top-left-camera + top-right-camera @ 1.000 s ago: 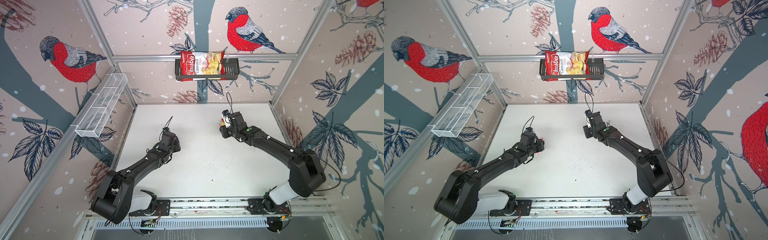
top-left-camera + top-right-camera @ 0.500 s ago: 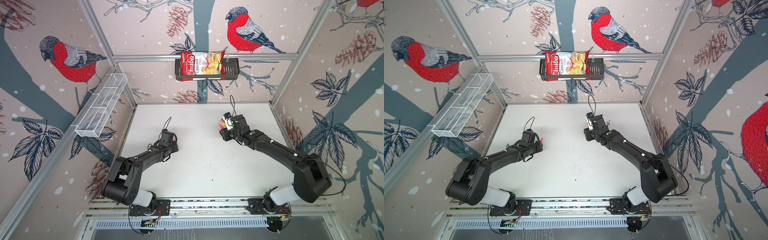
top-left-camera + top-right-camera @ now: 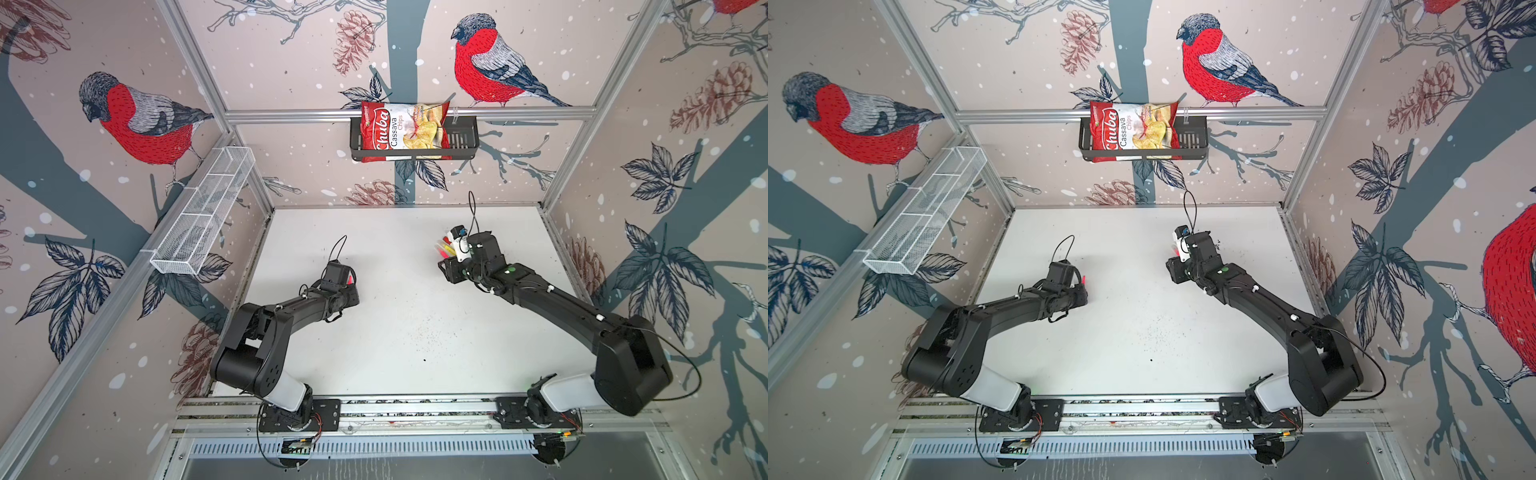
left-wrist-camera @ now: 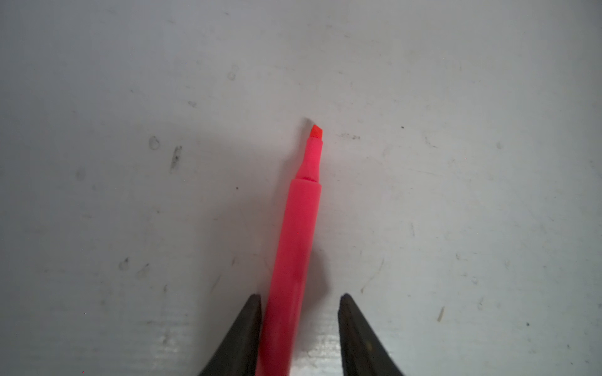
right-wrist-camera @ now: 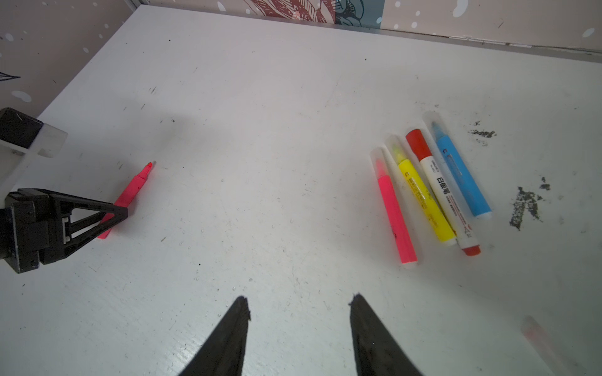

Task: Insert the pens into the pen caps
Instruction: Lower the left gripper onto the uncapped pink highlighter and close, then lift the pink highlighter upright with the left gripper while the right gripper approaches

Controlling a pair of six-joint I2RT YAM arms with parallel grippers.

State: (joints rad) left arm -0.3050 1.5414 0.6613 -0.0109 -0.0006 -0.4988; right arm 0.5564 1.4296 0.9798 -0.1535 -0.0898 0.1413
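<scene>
Bench: white, scuffed, with dark smudges.
Left pincer: low, jaws apart astride the bare pen, one finger touching it, a gap at the other.
Right pincer: jaws apart over bare bench.
Capped pens: four flat side by side (pink, yellow, white, blue), well apart from the bare pen.
Bare pen: pink, uncapped, flat on the bench.
Loose cap: blurred translucent tube near the right pincer.

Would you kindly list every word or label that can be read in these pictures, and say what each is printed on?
"Chuba Cassava Chips": on the chip bag in the black basket.
"白板笔": on the white marker.
Small print on the yellow marker and blue marker: too blurred to read.
</scene>
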